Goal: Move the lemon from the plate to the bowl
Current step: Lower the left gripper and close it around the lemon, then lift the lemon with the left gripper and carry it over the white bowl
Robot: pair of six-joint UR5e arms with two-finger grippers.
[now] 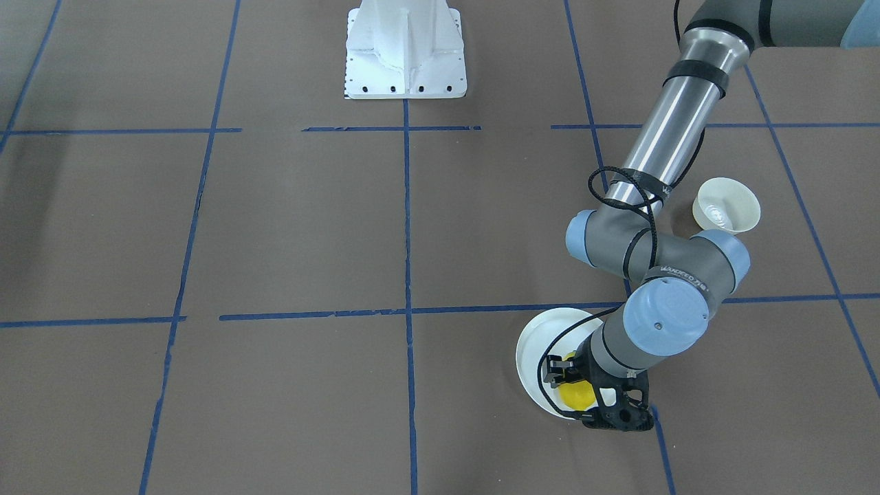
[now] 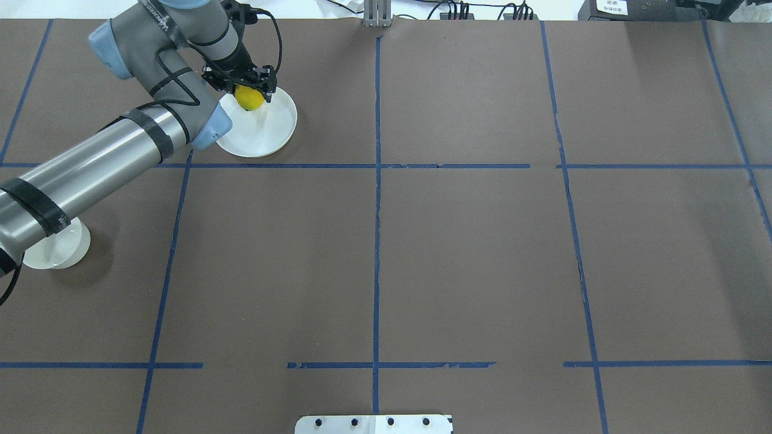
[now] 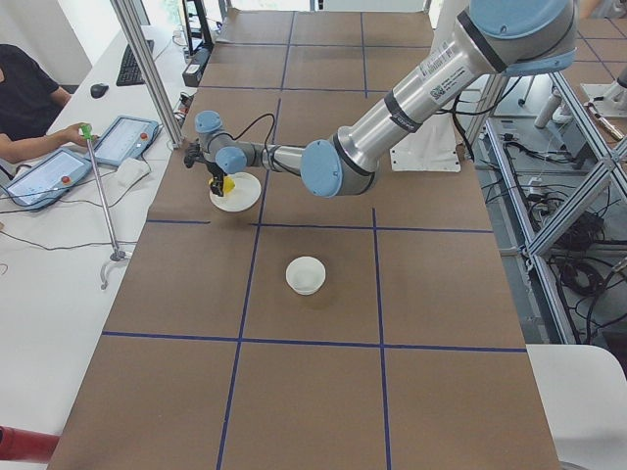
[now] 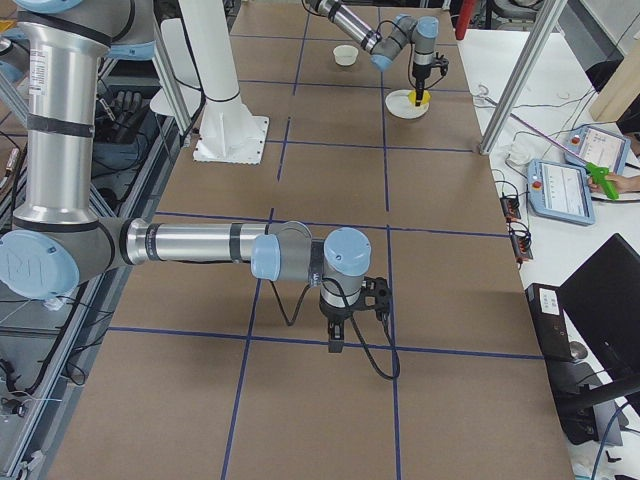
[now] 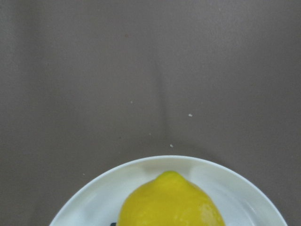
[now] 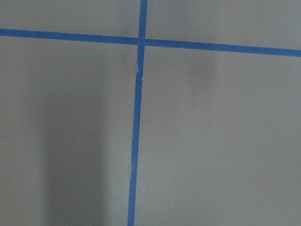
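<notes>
The lemon is bright yellow and glossy, oval with a small blunt tip that points toward the plate's rim. It sits over the far part of the plate, on the side away from the robot. The left fingers stand on either side of it and look clamped on it, and a dark tip shows against its lower edge in the left wrist view. Whether it is clear of the plate cannot be told. The plate is flat, white and low-rimmed. It lies near the tabletop's far edge, just beyond a line of blue tape. The bowl, small, deep and cream, stands well apart from the plate, nearer the robot. The left arm passes above it and bare brown tabletop lies between the two dishes. The right fingers hang over open tabletop near a tape crossing, and whether they are apart or together cannot be told. White lettering on the left arm's wrist joint is too small to read surely.
</notes>
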